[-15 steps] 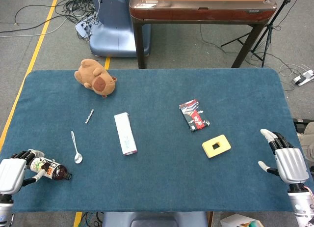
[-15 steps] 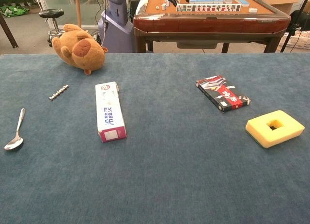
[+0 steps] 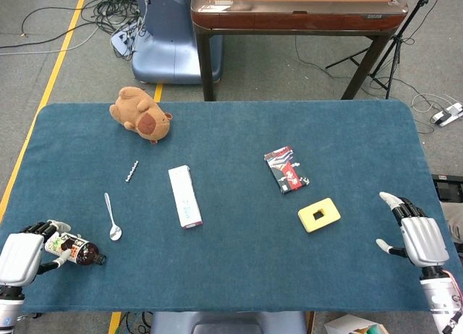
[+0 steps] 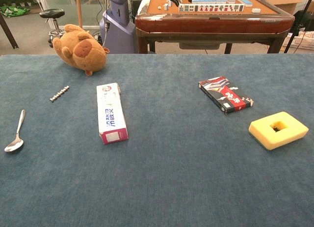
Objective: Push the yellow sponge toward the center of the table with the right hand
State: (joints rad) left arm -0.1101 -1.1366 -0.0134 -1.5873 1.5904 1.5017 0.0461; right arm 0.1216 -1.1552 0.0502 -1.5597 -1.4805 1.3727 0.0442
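Head view alone shows both hands, right hand (image 3: 414, 234) with fingers spread, empty, right of yellow sponge (image 3: 319, 215), left hand (image 3: 25, 253) over a bottle (image 3: 72, 247), chest view shows the sponge's square hole, no hands, sponge on table (image 3: 239, 262) near right edge.

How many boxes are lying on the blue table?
2. The long white and pink cardboard box lies left of the middle, below the brown plush toy. The small black and red box lies right of the middle, just above the yellow sponge. None seems hidden.
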